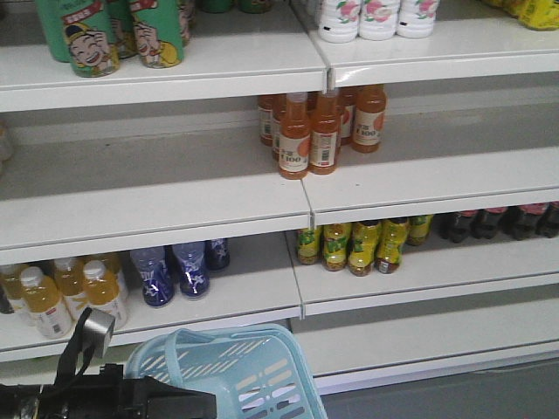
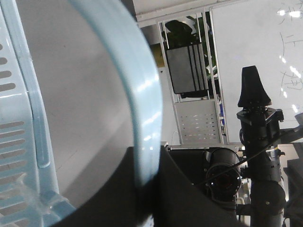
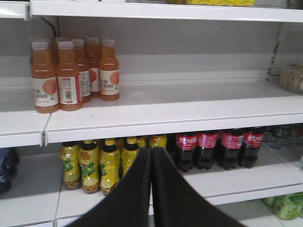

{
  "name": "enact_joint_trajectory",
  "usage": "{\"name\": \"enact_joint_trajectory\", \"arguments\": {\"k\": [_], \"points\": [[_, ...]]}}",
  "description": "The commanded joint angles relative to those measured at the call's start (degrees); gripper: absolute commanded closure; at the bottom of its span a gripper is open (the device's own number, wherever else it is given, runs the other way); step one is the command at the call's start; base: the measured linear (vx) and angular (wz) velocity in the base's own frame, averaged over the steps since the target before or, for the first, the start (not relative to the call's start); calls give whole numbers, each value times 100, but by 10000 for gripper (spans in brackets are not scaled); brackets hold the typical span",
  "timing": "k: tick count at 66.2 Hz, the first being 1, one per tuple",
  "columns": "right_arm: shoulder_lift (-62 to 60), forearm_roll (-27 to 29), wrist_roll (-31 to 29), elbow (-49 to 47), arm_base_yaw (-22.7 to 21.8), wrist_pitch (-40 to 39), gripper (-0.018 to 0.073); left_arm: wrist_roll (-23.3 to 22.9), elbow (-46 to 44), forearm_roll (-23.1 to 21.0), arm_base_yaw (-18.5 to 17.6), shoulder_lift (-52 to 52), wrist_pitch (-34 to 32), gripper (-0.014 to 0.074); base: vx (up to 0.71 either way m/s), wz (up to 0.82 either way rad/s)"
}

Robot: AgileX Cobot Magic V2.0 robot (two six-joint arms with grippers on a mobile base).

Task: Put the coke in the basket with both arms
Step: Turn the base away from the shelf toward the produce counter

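The light blue basket (image 1: 253, 349) hangs at the bottom of the front view, below the shelves. My left gripper (image 2: 147, 158) is shut on its hoop handle (image 2: 142, 90); the slotted basket wall (image 2: 16, 123) shows at the left. The left arm (image 1: 131, 403) is at the bottom left of the front view. Coke bottles (image 3: 187, 150), dark with red Coca-Cola labels, stand in a row on the lower shelf, right of the yellow bottles. My right gripper (image 3: 151, 151) is shut and empty, in front of that shelf, just left of the cokes. The cokes also show in the front view (image 1: 498, 223).
Orange juice bottles (image 3: 71, 75) stand on the middle shelf. Yellow drink bottles (image 3: 102, 163) stand left of the cokes. Blue bottles (image 1: 175, 272) and pale yellow bottles (image 1: 70, 292) fill the lower left shelf. Green cans (image 1: 92, 39) and white bottles (image 1: 376, 17) are on top.
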Motion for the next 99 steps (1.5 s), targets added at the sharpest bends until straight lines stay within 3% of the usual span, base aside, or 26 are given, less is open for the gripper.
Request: {"name": "enact_joint_trajectory", "arguments": {"k": [1,99], "points": [[-85,-44,-22,87,-6,-427,568,45,-59,-219,-28,-184,-1403,604,-1,-40],[-85,-44,-22,87,-6,-427,568,45,-59,-219,-28,-184,-1403,604,-1,-37]]}}
